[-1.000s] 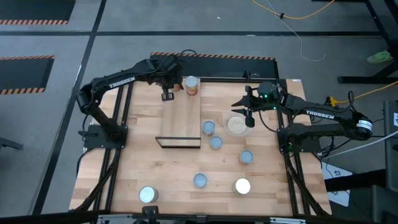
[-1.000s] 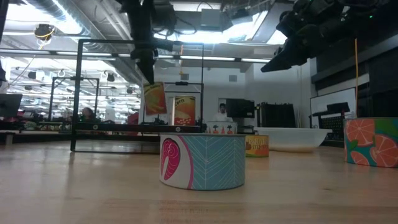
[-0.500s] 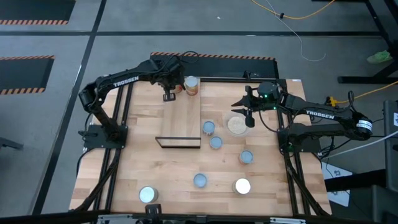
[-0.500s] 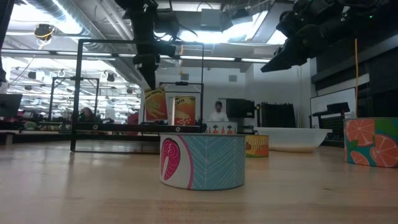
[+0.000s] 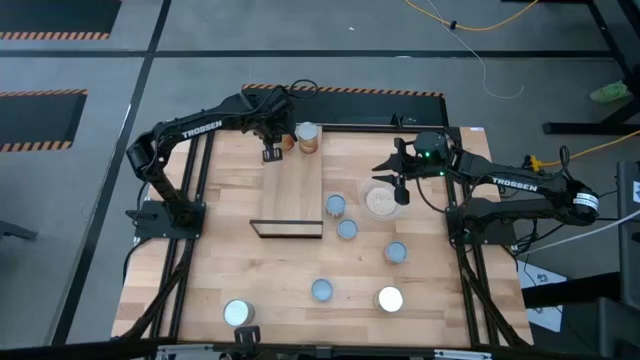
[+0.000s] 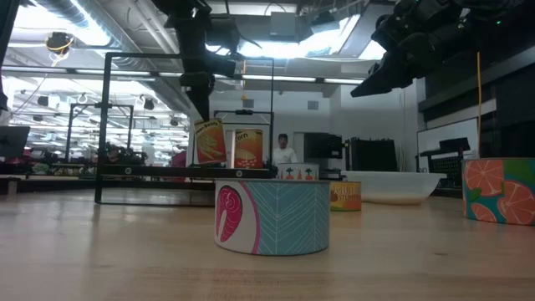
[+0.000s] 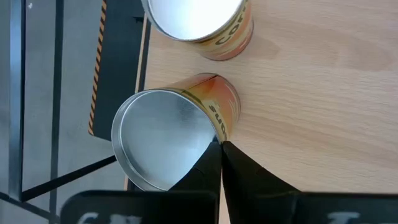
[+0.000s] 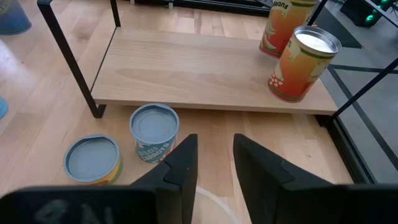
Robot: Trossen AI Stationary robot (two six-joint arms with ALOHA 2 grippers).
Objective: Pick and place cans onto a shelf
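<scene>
Fingers of the left gripper (image 7: 219, 149) pinch the rim of an orange can (image 7: 180, 130), tilted on the shelf (image 5: 292, 190) beside 1 upright can (image 5: 308, 138); right gripper (image 8: 214, 155) hangs parted over the bowl (image 5: 381, 201), beside that shelf

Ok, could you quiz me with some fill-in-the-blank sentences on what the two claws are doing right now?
1. The left claw is shut on the ___ of a tilted can.
2. Next to it, ___ other can stands upright on the shelf.
3. The right claw hangs over the clear ___.
4. The right claw is ___ and holds nothing.

Missing words: rim; one; bowl; open
</scene>
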